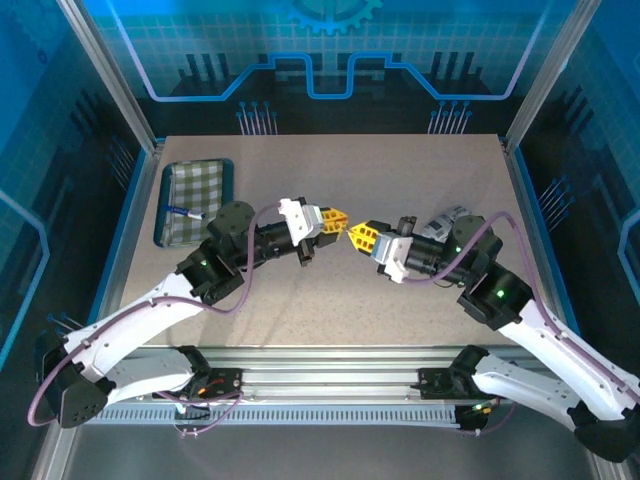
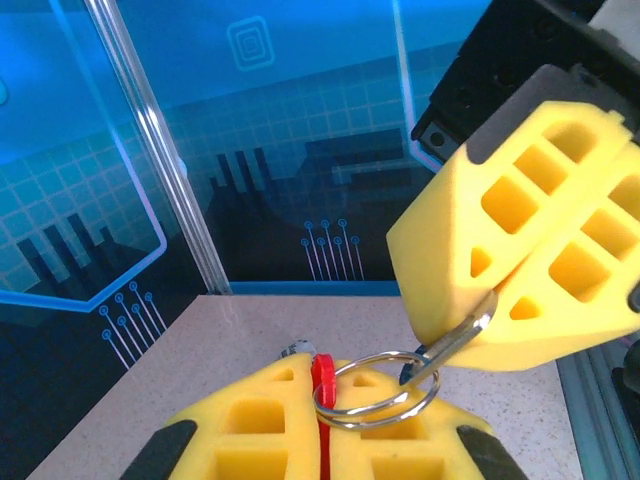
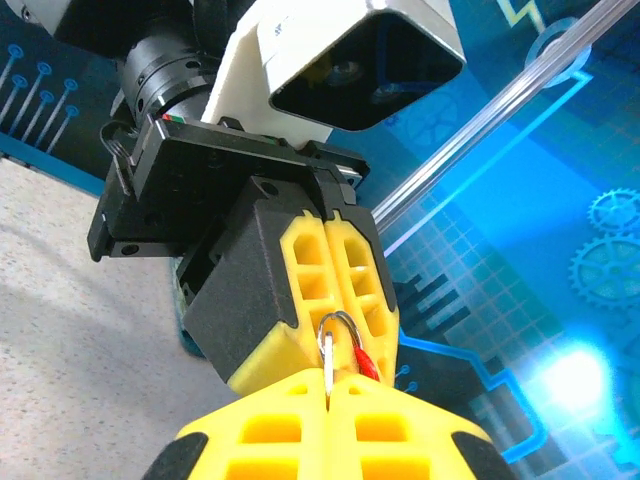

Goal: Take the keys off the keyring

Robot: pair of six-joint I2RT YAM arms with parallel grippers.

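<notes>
From top: tip-to-tip meeting of left pincer and right pincer above mid tabletop; too small there for detail. From left wrist: shut tight on red keyring w/ own fingers at near edge; silver split ring threaded thru it, lying over the fingertips; just right and above, right pincer clamped on what looks like the key, round head on the ring. By judgement: both grips set, nothing off yet; key to be worked round the coil and out. From right wrist: closed on upright metal loop, red bit touching at its right, in left pincer's jaws opposite.
</notes>
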